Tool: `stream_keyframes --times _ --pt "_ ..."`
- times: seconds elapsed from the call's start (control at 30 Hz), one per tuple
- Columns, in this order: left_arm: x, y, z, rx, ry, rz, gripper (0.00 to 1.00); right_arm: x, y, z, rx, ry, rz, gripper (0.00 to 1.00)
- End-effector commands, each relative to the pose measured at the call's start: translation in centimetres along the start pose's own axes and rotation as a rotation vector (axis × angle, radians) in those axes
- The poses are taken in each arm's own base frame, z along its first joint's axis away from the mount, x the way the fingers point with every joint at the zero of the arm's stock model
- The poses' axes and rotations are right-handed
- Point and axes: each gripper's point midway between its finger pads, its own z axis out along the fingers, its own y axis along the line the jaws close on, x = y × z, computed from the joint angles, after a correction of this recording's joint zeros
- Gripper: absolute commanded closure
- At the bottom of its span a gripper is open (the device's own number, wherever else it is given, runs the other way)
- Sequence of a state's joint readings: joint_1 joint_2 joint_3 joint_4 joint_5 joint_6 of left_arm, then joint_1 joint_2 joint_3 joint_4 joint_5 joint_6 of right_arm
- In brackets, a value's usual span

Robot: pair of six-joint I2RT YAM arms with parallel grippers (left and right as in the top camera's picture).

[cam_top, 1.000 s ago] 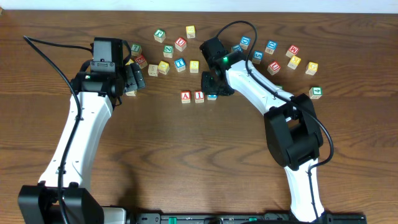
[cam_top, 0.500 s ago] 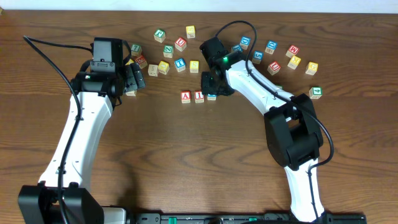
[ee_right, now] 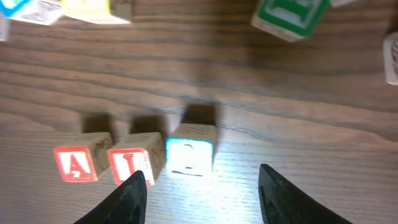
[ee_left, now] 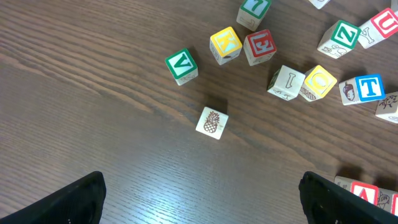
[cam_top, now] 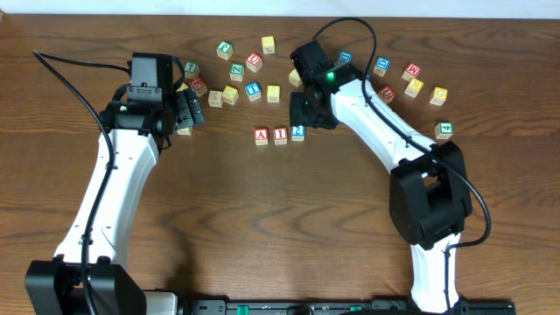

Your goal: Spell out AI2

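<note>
moved: right gripper (cam_top: pixel 308 114) has drawn back toward the far side of the table (cam_top: pixel 262 227) and off the 2 block (cam_top: pixel 298 133), which it was down over a second ago; the left arm has not shifted.
row: a block (cam_top: pixel 261 136), i block (cam_top: pixel 280 135), then the 2 block, left to right in the overhead view, reading a i 2.
long axis: the row runs side to side, roughly parallel to the table's far edge; the characters face up and read upright from the robot's side.
fit: in the right wrist view the 2 block (ee_right: pixel 189 152) sits a touch further back than the a block (ee_right: pixel 76 163) and i block (ee_right: pixel 129 165); all three are just beside one another, and contact cannot be told.
right jaws: part open, holding nothing, on the far side of the row and apart from it.
left gripper (cam_top: pixel 188 109): hangs well to the left of the row, jaws spread and empty, over bare wood near a pineapple block (ee_left: pixel 212 122).
loose blocks: a green v block (ee_left: pixel 181 65), yellow k block (ee_left: pixel 224 45), red e block (ee_left: pixel 259 46) and blue t block (ee_left: pixel 367 88) lie scattered behind the row toward the far edge.
open room: broad bare wood lies on the near side of the row, between the two arms.
</note>
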State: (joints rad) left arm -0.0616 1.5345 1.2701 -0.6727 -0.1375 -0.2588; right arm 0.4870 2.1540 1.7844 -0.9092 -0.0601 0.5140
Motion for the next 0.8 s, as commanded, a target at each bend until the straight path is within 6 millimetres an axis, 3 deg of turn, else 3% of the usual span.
stream_keyframes --times 0.0,0.13,0.27,0.43,0.53,0.67,0.77 --pt "-0.4 0.0 -0.1 -0.002 -0.008 -0.007 0.02 -0.3 -1.4 -0.9 0.009 0.004 0.001 0.48" --pt "0.1 -0.6 -0.1 0.035 0.014 -0.004 0.02 -0.2 -2.7 -0.8 0.027 0.025 -0.004 0.54" --pt "0.5 -1.3 -0.2 0.077 0.034 -0.013 0.02 -0.4 -3.0 -0.1 0.026 0.021 -0.007 0.68" --pt "0.7 -2.4 -0.2 0.133 0.05 -0.016 0.01 -1.5 -1.7 1.1 -0.029 -0.043 -0.063 0.71" --pt "0.9 -2.5 0.1 0.136 0.061 -0.015 0.05 -1.7 -0.8 1.9 -0.051 -0.082 -0.08 0.76" --pt "1.2 -2.5 0.7 0.13 0.08 -0.028 0.06 -1.8 0.1 2.9 -0.077 -0.121 -0.12 0.97" --pt "1.4 -2.5 1.1 0.126 0.091 -0.03 0.06 -1.7 0.5 3.4 -0.087 -0.136 -0.148 0.99"
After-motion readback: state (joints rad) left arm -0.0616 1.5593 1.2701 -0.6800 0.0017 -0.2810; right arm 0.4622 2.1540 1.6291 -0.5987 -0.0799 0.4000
